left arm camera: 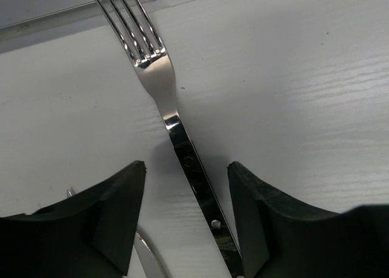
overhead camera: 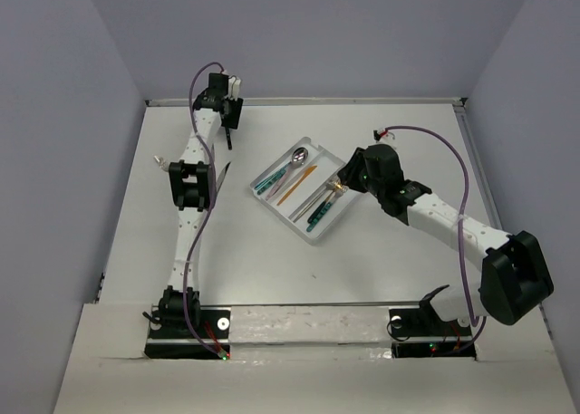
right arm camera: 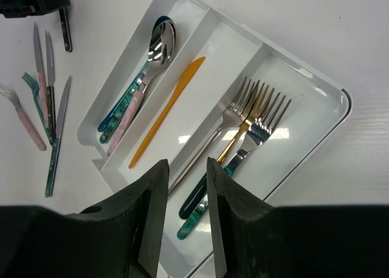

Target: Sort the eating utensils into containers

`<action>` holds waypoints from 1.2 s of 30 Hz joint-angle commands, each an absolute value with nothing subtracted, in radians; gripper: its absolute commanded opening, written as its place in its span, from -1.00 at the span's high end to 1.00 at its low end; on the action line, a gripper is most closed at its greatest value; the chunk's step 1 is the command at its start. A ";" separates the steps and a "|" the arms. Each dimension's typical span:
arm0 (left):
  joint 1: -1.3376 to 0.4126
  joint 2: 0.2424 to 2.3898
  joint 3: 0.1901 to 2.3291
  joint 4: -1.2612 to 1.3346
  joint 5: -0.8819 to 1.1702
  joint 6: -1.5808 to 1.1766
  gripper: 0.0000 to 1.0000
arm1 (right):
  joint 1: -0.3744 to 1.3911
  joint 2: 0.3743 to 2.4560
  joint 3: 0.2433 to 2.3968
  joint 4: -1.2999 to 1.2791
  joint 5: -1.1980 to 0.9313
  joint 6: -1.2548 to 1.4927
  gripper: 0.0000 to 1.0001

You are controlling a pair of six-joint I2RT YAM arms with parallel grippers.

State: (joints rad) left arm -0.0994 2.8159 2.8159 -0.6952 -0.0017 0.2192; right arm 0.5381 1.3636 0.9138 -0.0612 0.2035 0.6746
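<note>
My left gripper is open at the table's far left, low over the table. A fork with a black handle lies between its fingers, close to the right one. My right gripper is open and empty, hovering over the right end of the white three-compartment tray, also seen in the top view. In the tray, spoons lie in the left compartment, one orange knife in the middle, and several forks in the right.
Several loose knives and forks lie on the table left of the tray, near the left gripper. A serrated knife blade lies beside the black-handled fork. The back wall's edge is just beyond the fork's tines.
</note>
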 commanded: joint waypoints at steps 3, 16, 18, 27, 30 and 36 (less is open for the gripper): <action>-0.104 2.839 2.873 -0.792 -0.012 0.203 -0.13 | 0.546 1.338 0.927 -0.058 0.248 0.641 0.25; -0.106 2.841 2.830 -0.830 0.083 0.193 0.81 | 0.546 1.313 0.914 -0.058 0.281 0.635 0.24; -0.107 2.836 2.836 -0.827 0.100 0.190 1.00 | 0.546 1.304 0.905 -0.058 0.291 0.634 0.25; -0.133 2.685 2.924 -0.853 0.170 0.179 1.00 | 0.546 1.259 0.871 -0.061 0.314 0.627 0.24; -0.159 2.564 2.927 -0.870 0.146 0.167 1.00 | 0.546 1.243 0.859 -0.064 0.330 0.626 0.24; -0.248 2.292 2.841 -0.931 0.300 0.164 1.00 | 0.546 1.229 0.850 -0.103 0.371 0.617 0.23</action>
State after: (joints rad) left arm -0.1745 2.6205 2.8452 -0.9134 0.1749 0.1707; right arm 0.5381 1.2610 0.8570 -0.0841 0.3111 0.6395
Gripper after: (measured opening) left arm 0.103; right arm 0.383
